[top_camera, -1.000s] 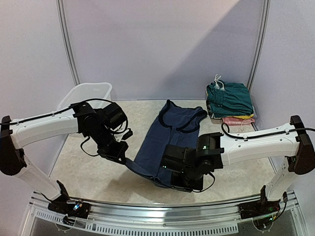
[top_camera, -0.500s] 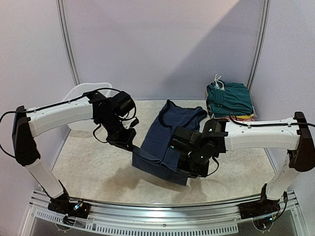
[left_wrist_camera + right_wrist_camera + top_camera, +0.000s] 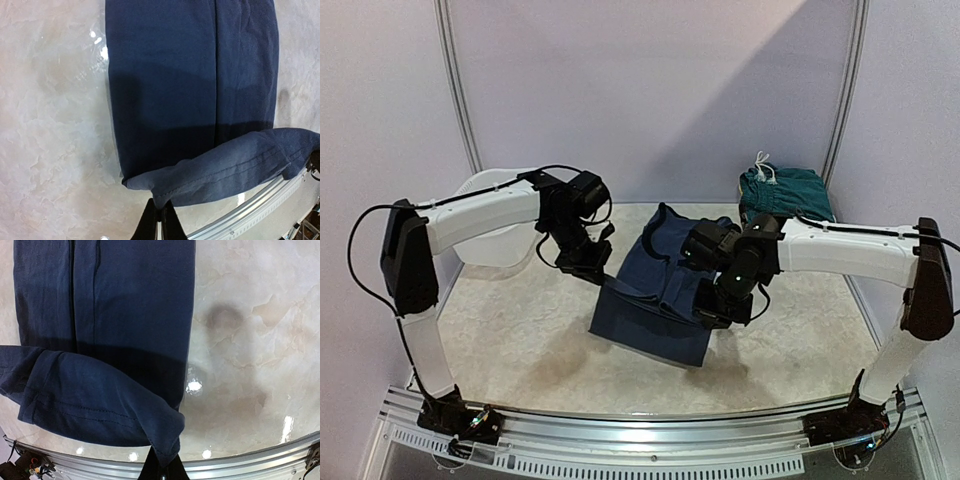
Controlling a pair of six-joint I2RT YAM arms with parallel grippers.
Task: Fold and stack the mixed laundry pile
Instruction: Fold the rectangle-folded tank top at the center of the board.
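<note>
A navy T-shirt (image 3: 660, 290) lies lengthwise in the middle of the table, its collar toward the back; no print shows. Its near hem is lifted and carried back over the body. My left gripper (image 3: 603, 278) is shut on the hem's left corner (image 3: 161, 200). My right gripper (image 3: 712, 318) is shut on the hem's right corner (image 3: 167, 447). Both hold the hem above the shirt. Dark teal shorts (image 3: 785, 192) with a white drawstring top a folded stack at the back right.
A white plastic tub (image 3: 490, 215) stands at the back left, behind my left arm. Pink and yellow folded cloth lies under the shorts, mostly hidden by my right arm. The metal front rail (image 3: 640, 440) runs along the table's near edge.
Both grippers have moved toward the back, carrying the shirt's near hem off the table and over the shirt's body. The fold line now sits nearer the middle.
</note>
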